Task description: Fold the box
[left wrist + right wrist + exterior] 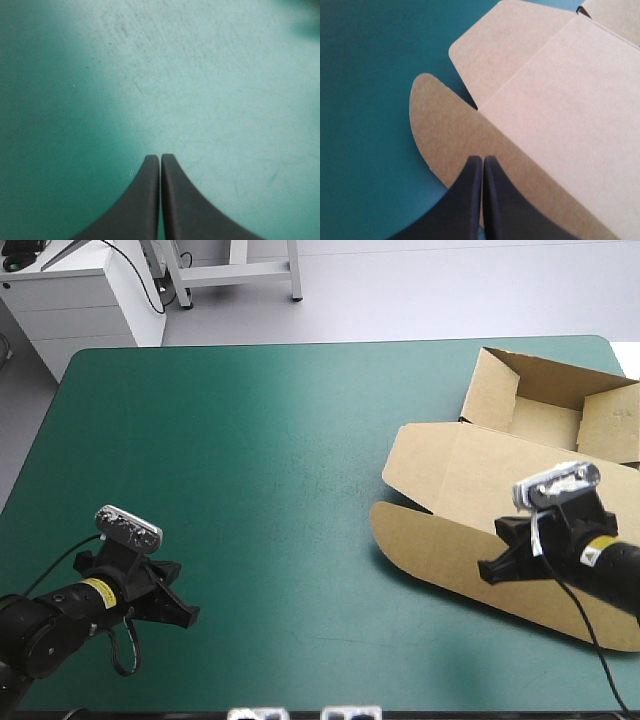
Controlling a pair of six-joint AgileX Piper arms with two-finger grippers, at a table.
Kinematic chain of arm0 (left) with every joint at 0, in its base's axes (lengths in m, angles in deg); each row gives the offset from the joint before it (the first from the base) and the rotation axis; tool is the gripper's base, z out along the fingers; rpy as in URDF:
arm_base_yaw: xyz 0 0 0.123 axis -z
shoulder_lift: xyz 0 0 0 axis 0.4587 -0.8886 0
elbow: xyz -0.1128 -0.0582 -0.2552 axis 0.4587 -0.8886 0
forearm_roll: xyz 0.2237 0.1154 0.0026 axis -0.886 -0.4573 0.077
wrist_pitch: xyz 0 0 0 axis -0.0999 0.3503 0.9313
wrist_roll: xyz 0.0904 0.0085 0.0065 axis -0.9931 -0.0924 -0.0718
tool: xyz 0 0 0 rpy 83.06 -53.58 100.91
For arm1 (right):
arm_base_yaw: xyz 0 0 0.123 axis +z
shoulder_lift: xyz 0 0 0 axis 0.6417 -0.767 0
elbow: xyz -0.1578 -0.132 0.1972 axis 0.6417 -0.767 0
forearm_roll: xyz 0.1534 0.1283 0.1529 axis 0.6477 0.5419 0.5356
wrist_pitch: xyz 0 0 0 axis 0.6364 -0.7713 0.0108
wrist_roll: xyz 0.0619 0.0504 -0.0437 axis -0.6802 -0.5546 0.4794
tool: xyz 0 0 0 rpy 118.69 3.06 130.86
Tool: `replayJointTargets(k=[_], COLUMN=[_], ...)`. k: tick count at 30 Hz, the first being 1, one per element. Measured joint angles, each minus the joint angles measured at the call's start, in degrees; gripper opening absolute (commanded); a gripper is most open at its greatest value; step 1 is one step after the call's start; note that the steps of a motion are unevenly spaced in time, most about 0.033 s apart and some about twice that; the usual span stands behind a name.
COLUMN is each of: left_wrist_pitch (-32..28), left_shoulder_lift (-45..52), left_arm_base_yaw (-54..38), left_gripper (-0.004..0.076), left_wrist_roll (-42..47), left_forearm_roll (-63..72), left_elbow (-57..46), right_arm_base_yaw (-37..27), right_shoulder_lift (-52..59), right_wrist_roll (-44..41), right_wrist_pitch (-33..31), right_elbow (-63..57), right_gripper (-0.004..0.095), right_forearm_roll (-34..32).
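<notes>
Box (pixel 500 480): brown board on the right side of the table, reaching from near the far right corner toward the near edge; its right part runs past the high view's edge
Tray (pixel 545 420): the far part of the box, walls raised and open on top, sitting closest to the far right corner
Lid (pixel 570 100): one broad panel lying flat, joined to the tray and stretching from it toward the near edge
Side flap (pixel 420 465): a smaller panel with a rounded corner, flat on the cover, on the side of the lid that faces the table's middle
Front flap (pixel 430 545): long, with a rounded end, along the lid's near edge (a dark shadow lines its edge on the cover, so it seems slightly raised there)
Right gripper (pixel 483 159): above the front flap, close to the fold where flap and lid meet; its black fingers are pressed together into one pointed arch, tips aimed toward the table's middle; they do not touch the board
Left gripper (pixel 160 157): near the table's near left corner, well apart from the box; its black fingers are likewise pressed together, tip to tip, over bare cover
Cover (pixel 280 460): teal-green, spread over the whole table top; fine scratches show ahead of the left gripper
</notes>
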Motion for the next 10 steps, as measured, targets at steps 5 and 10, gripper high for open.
replayJointTargets(k=[5, 10], left_wrist_pitch=[0.2, 0.43], left_shoulder_lift=[0.94, 1.01], left_arm_base_yaw=[0.0, 0.0], left_gripper=[-0.0008, -0.0008], left_wrist_roll=[0.0, 0.0], left_forearm_roll=[0.63, 2.63], left_elbow=[-3.03, -3.44], right_arm_base_yaw=[0.0, 0.0], right_shoulder_lift=[8.54, 14.5], right_wrist_roll=[2.05, 3.53], right_wrist_pitch=[0.85, 1.19], right_elbow=[-9.3, -16.85], right_gripper=[-0.0004, -0.0005], right_forearm_roll=[0.0, 0.0])
